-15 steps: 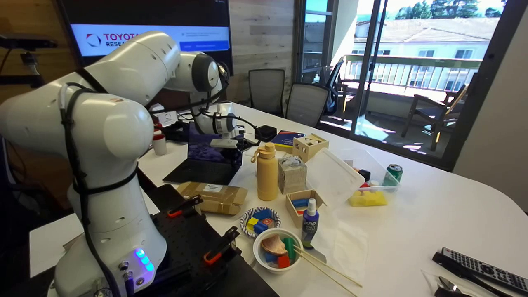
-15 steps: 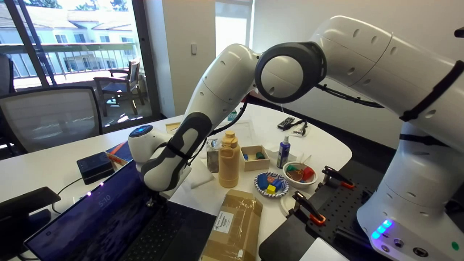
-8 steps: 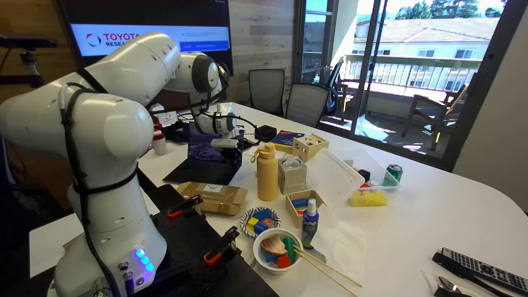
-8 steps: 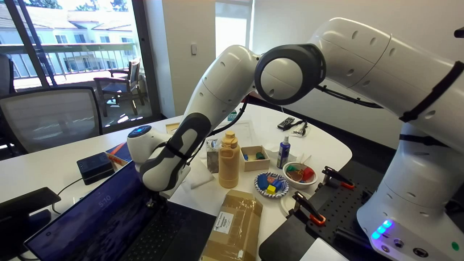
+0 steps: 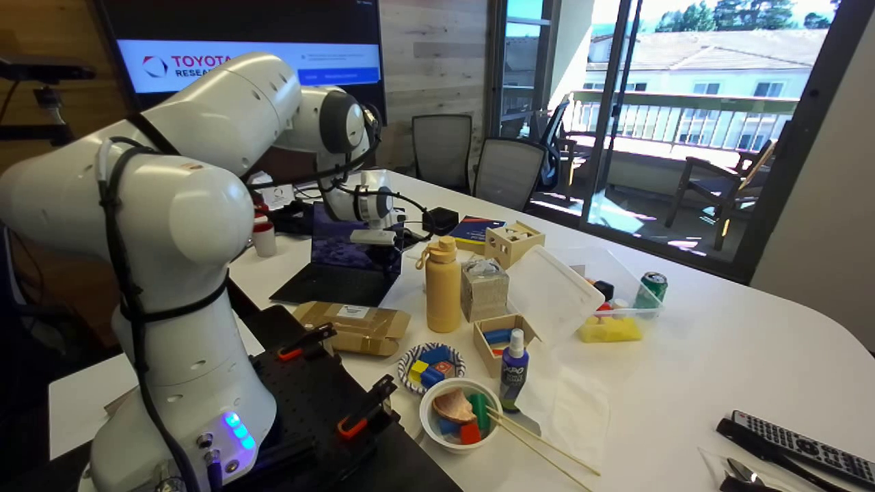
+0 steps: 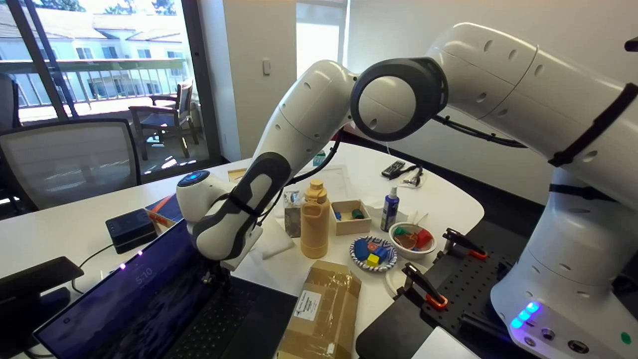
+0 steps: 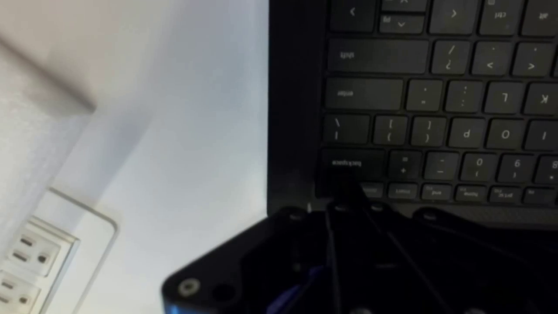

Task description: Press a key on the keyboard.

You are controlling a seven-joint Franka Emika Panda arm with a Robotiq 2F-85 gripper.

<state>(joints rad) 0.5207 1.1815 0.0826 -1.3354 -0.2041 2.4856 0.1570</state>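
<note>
The white table (image 5: 718,355) is bearing the open laptop (image 6: 164,304). In front of the laptop's screen (image 6: 134,309), the keyboard (image 7: 464,98) is lying. Over the laptop's screen-side corner, the gripper (image 7: 348,188) is pointing down, pinched together with nothing between. The backspace key (image 7: 354,160) is lying just at the gripper's tip, toward the laptop's front edge, its long axis running parallel to the screen's base; whether they are touching, I cannot tell. Opening the gripper seems next.

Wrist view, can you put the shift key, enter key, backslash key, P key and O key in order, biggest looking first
1. Shift key
2. Enter key
3. Backslash key
4. P key and O key: these look alike, so I leave them level.
</note>
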